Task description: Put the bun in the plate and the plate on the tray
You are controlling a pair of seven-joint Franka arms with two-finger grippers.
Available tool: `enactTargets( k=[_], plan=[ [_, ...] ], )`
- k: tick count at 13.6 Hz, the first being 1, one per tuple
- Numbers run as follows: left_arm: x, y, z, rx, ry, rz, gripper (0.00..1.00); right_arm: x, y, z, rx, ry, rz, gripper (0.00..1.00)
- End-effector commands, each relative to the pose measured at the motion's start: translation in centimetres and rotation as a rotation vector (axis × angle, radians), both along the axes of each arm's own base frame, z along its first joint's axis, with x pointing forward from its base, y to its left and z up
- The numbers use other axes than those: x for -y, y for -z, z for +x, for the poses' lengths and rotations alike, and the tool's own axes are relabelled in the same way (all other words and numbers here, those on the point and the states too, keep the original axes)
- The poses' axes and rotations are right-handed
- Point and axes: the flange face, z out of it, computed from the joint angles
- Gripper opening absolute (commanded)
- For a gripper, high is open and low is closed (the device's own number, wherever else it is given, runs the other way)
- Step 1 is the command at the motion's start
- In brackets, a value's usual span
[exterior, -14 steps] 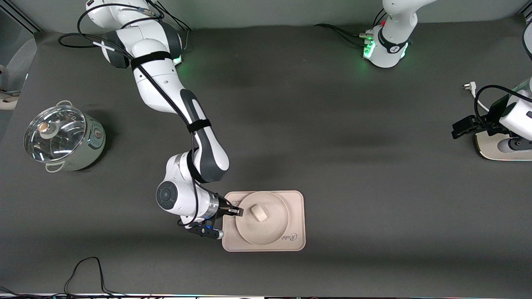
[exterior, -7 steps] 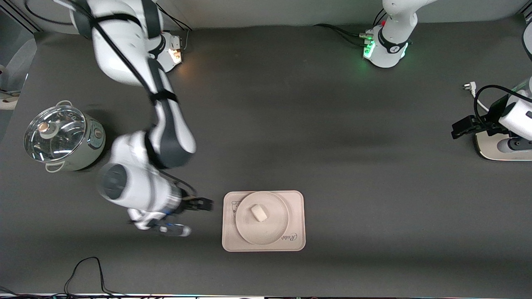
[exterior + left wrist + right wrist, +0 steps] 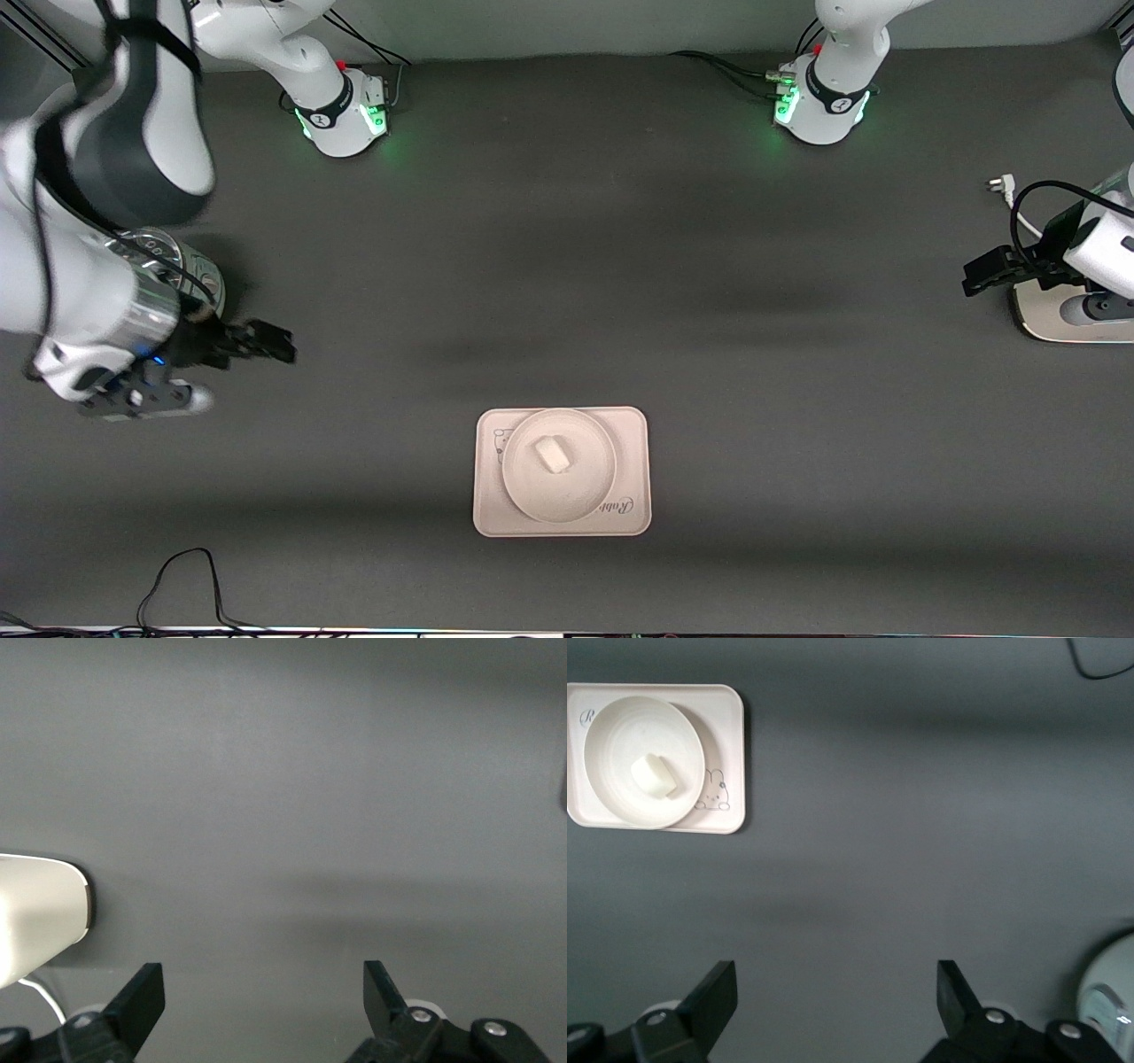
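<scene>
The bun [image 3: 552, 455] is seen lying in the plate [image 3: 585, 496]; the plate is set on the tray [image 3: 640, 514]. Right gripper [image 3: 266, 341] is held over the bench [image 3: 620, 266] by the pot [image 3: 199, 275], jaws wide, empty; left gripper [image 3: 983, 275] is parked by the toaster [image 3: 1054, 315], same.

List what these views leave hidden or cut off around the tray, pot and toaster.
- Tray: the plate with the bun covers most of its "Rabbit" lettering in front view.
- Pot: mostly hidden by the right arm in front view; its contents cannot be seen.
- Toaster: cut by the frame edge and partly covered by the left arm in front view.
- Left end effector and right end effector: wrist views cut off everything but the open fingertips.
</scene>
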Motion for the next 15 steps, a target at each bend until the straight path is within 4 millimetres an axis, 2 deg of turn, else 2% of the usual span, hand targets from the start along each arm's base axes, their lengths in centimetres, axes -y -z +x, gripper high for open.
enactTargets(
  k=[1,2,4,6,8,10,11,13,15],
  plan=[
    [1.0,-1.9,-1.5,0.032,0.023,0.013,1.00,2.4,-2.1,-2.1,-0.001,-0.050,-0.005,1.00],
    [1.6,-3.2,-2.0,0.055,0.028,0.023,1.00,4.7,-2.4,-2.7,-0.013,-0.052,0.013,1.00],
    [2.4,-5.0,-2.7,0.072,0.031,0.032,1.00,6.8,-3.8,-4.5,-0.004,-0.059,0.036,1.00],
    [2.2,-6.5,-2.9,0.075,0.031,0.032,1.00,7.2,-5.6,-7.1,0.012,-0.092,-0.014,1.00],
    [1.9,-7.2,-2.8,0.072,0.029,0.020,1.00,8.0,-5.0,-8.8,-0.001,-0.083,-0.009,1.00],
    [1.6,-7.6,-2.2,0.095,0.073,0.019,1.00,5.8,-3.3,-11.2,0.004,-0.120,-0.016,1.00],
    [1.1,-7.7,-1.9,0.085,0.083,0.011,1.00,5.6,-2.1,-12.0,-0.002,-0.124,-0.019,1.00],
    [1.3,-8.0,-2.3,0.065,0.086,0.007,1.00,5.0,-0.6,-12.5,-0.024,-0.141,-0.022,1.00],
    [2.1,-8.7,-2.4,0.062,0.101,0.005,1.00,4.1,-0.4,-12.4,-0.029,-0.150,-0.026,1.00]
  ],
)
